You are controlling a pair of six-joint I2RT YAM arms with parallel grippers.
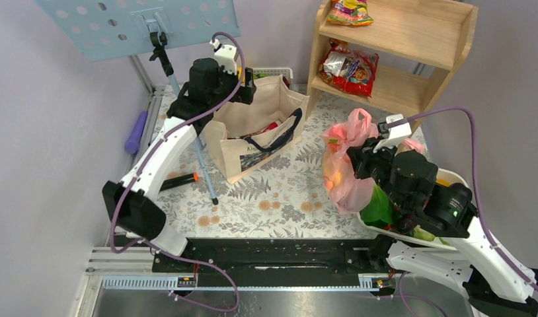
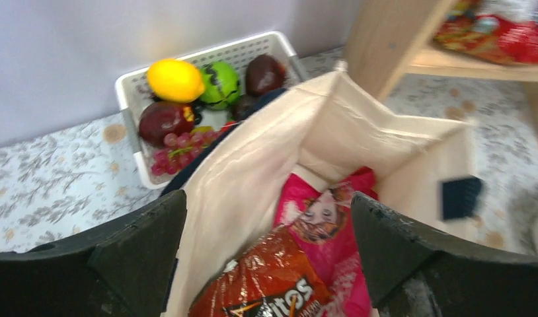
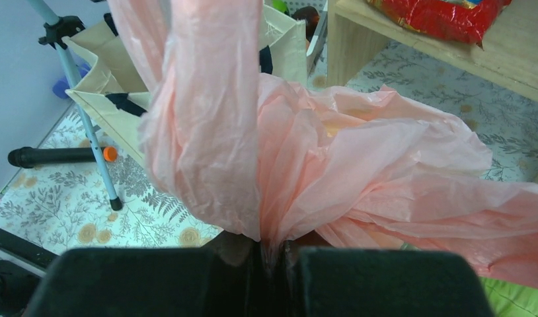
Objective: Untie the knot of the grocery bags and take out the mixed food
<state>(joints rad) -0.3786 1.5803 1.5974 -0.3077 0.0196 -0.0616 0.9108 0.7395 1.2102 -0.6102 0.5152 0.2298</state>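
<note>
A pink grocery bag point(image 1: 345, 168) stands right of centre, with orange food showing faintly through it. My right gripper point(image 1: 360, 160) is shut on a gathered fold of its thin plastic point(image 3: 271, 224), and one handle loop point(image 3: 207, 99) rises loose above. I cannot make out a knot. My left gripper point(image 2: 268, 205) hangs open over the mouth of the beige canvas tote point(image 1: 253, 129), holding nothing. Below it in the tote lie a red snack packet point(image 2: 269, 277) and a magenta packet point(image 2: 332, 224).
Behind the tote stands a white basket point(image 2: 131, 89) with a lemon, a green fruit, dark fruits and red grapes. A wooden shelf point(image 1: 412, 46) at the back right holds snack packets. A white dish point(image 1: 455, 178) with greens lies under the right arm. A stand's leg point(image 1: 203, 165) crosses left of the tote.
</note>
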